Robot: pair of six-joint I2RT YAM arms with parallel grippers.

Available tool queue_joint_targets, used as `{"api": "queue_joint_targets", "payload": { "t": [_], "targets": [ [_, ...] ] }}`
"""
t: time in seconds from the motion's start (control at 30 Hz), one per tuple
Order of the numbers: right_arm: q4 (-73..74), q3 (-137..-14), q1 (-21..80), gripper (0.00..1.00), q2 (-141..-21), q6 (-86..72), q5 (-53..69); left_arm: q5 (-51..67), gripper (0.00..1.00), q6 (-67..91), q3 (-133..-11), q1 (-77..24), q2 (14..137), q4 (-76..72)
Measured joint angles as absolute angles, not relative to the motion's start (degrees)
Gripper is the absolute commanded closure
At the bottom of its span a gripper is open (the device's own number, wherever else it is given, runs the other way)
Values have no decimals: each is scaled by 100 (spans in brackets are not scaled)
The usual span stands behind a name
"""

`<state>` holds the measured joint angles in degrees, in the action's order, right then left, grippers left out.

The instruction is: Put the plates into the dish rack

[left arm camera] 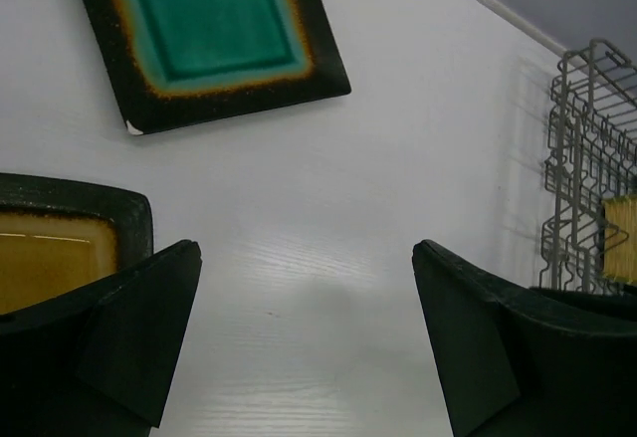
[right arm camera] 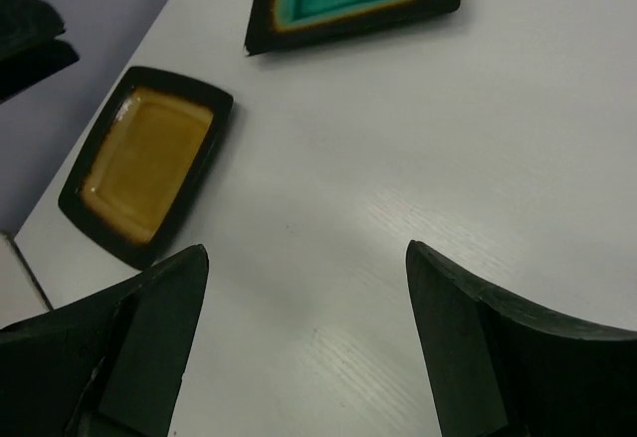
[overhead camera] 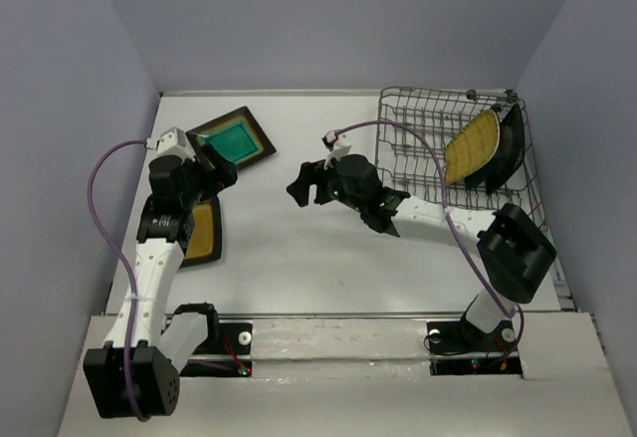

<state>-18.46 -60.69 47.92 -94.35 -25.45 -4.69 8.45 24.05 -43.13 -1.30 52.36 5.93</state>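
Tabletop (overhead camera: 299, 258) of white woodgrain, lilac walls (overhead camera: 338, 19) around, dish rack (overhead camera: 408, 138) far right

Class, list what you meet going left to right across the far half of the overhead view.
Teal-centred plate → right gripper → yellow ribbed plate → dark plate, those two standing in the dish rack.

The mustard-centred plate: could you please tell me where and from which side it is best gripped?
The mustard-centred plate lies flat, so only its raised dark rim offers a pinch, one finger inside, one outside. I would probably take the long edge facing the open table, from above, with the open left gripper nearby.
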Motion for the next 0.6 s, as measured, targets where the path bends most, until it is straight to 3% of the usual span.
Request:
{"api": "queue_joint_targets", "payload": {
  "t": [0.23, 0.47, 0.6],
  "targets": [
    [-1599, -6058, 4803, 15, -9378, -2443, 99, 1498, 1, 3308, -3752, 1544, 5988, -60],
    [-1492, -5918, 4764, 16, -9115, -2440, 532, 1647, 5, 3968, -3918, 1848, 6928, -854],
    [-1304, -5905, 4764, 16, -8884, -2346, 679, 1653, 6, 4034, -4593, 1848, 8034, -1048]
  ]
}}
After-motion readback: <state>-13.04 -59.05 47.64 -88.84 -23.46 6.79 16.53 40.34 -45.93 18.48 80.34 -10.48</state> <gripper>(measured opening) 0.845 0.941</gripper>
